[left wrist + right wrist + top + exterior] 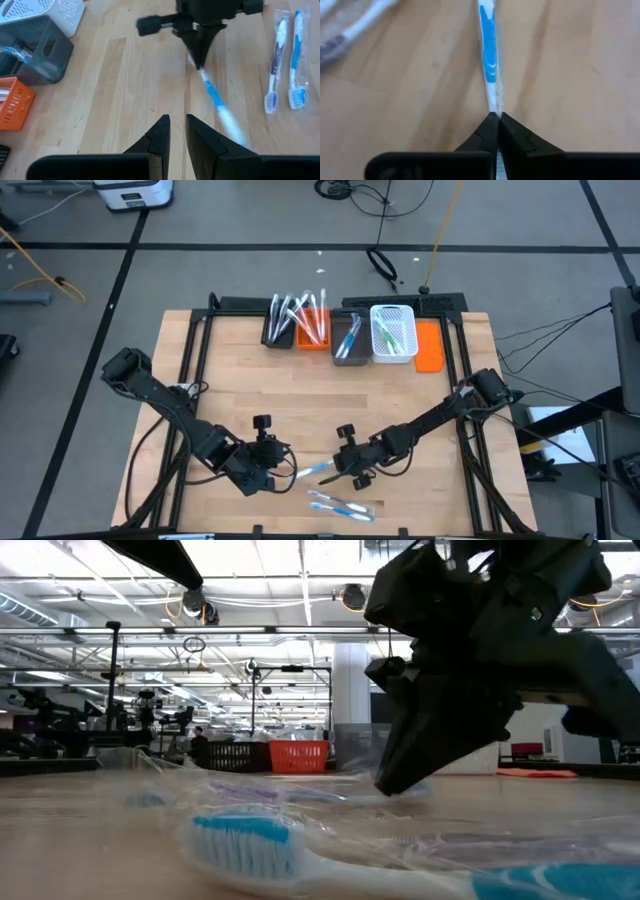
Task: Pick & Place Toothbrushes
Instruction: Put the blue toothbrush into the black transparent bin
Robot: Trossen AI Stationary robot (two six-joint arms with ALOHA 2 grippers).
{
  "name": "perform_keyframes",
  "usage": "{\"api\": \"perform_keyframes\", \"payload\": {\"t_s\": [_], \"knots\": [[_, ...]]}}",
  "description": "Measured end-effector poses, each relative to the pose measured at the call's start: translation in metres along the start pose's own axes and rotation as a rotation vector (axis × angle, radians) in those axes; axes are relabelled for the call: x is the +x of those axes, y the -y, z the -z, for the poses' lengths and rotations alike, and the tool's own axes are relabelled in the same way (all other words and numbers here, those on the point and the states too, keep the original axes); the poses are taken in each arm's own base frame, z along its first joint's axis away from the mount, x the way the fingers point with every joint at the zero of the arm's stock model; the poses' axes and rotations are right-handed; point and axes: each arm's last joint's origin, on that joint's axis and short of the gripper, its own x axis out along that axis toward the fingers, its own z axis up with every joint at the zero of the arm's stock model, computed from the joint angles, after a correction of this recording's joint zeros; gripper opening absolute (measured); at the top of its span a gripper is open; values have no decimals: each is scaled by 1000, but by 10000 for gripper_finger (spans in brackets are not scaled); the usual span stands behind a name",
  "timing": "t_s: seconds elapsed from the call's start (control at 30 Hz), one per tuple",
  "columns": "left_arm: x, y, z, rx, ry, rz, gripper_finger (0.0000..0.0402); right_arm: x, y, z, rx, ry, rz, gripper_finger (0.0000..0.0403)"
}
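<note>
Near the table's (240,370) front edge, well away from the orange bin (312,330), I am watching the right gripper (497,119) pinching a wrapped blue-and-white toothbrush (489,47) flat on the wood; left gripper (176,125) is hovering opposite, fingers narrowly apart, holding nothing.

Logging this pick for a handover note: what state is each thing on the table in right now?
Right end effector: shut on the blue-and-white toothbrush.
Blue-and-white toothbrush: gripped at one end, lying on the table.
Left end effector: slightly open, empty, near the brush's other end.
Two wrapped toothbrushes: lying side by side, untouched.
Bins: upright at the far edge, holding toothbrushes.
</note>
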Motion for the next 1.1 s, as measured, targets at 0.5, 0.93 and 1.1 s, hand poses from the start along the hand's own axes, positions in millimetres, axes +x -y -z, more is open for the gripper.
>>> {"api": "perform_keyframes", "payload": {"t_s": [0.5,0.93,1.1], "knots": [[0,3,-9,-67,75,36,62,-59,18,-31,-12,173,196,1],[20,-10,-13,-171,5,70,63,-85,25,-41,-44,242,281,0],[26,-17,-15,-208,-19,93,63,-86,26,-41,-62,237,309,0]]}}
